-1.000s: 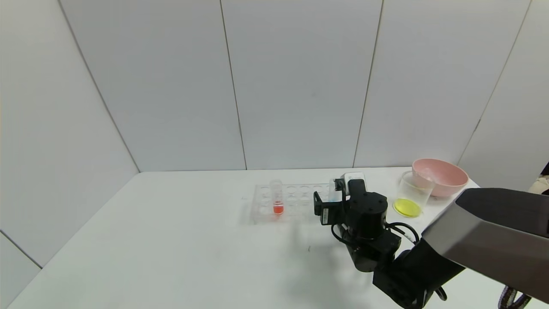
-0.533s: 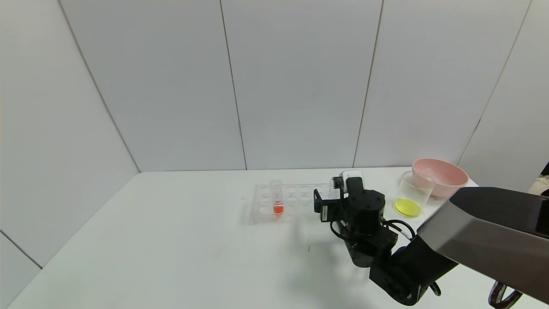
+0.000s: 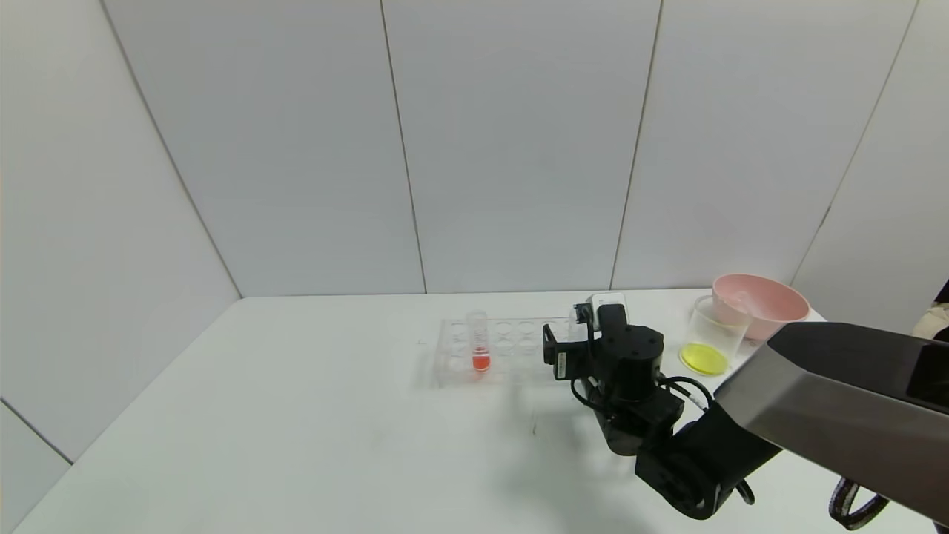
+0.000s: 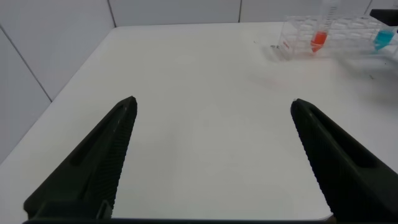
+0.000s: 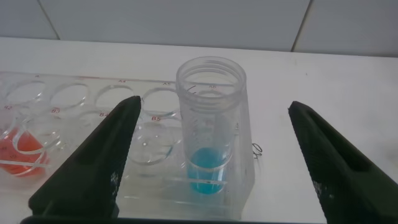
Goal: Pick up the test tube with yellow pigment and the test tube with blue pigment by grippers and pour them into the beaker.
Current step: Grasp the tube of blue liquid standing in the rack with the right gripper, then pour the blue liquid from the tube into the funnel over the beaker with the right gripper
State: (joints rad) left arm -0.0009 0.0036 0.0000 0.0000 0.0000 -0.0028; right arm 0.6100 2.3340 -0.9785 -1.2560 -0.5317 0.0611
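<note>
the right pincer (image 5: 208, 165) stands spread wide at the end of the clear rack (image 5: 93, 112) on the white bench (image 3: 296, 415), one finger on each side of the blue tube (image 5: 211, 134), not touching it. the tube stands upright in the rack's end slot. the beaker (image 3: 713, 336), yellow liquid at its bottom, stands beside the pink bowl (image 3: 760, 304). the left pincer (image 4: 211, 162) hangs released over bare bench

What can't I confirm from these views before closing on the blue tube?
- Head view: the right gripper's wrist hides most of the blue tube.
- The yellow tube shows in no view; only yellow liquid in the beaker.
- Left wrist view: the frame edge crops the rack.
</note>
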